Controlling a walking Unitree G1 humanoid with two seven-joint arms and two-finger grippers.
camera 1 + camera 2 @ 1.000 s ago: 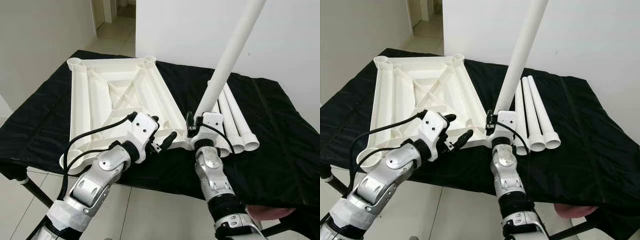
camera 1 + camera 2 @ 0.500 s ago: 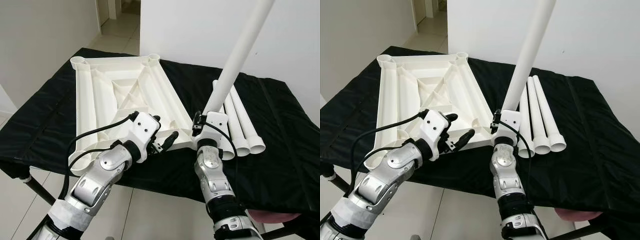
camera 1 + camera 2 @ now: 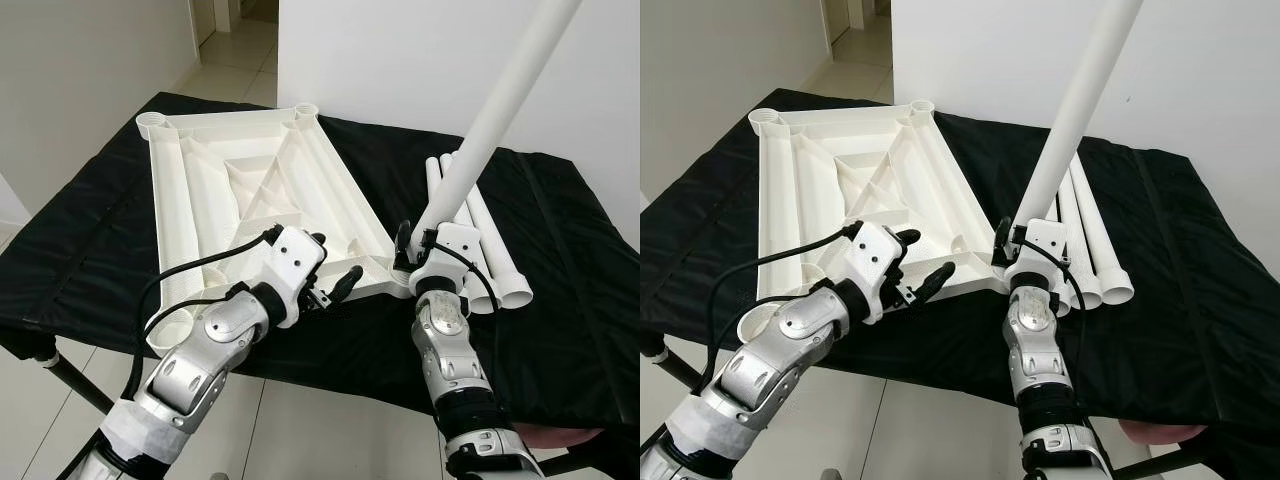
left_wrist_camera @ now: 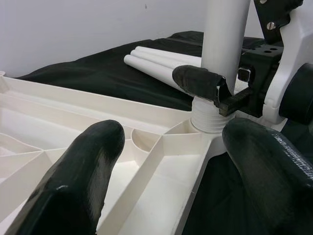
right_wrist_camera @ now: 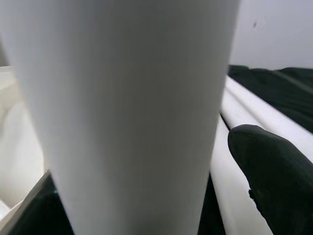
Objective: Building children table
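- White plastic tabletop (image 3: 240, 190) lies upside down on a table draped in black cloth (image 3: 90, 240), ribbed underside facing up, round leg sockets at its corners.
- Left gripper (image 3: 335, 278) sits at the tabletop's near right edge, fingers spread apart and holding nothing; one black finger lies over the rim, the other points toward the near right corner socket (image 4: 208, 120).
- In the left wrist view the two black fingertips (image 4: 85, 166) frame that corner (ribs and the socket collar plain to see between them).
- Right gripper (image 3: 418, 245) is open around the lower end of a long white leg tube (image 3: 495, 110), just above the socket.
- The tube stands with its foot in the corner socket, leaning up and to the right, its top running out past the frame.
- In the right wrist view the tube (image 5: 132, 112) is pressed close, one black finger (image 5: 271, 166) beside it.
- Three more white leg tubes (image 3: 490, 245) lie side by side on the cloth just right of the right gripper, flared ends toward the near edge.
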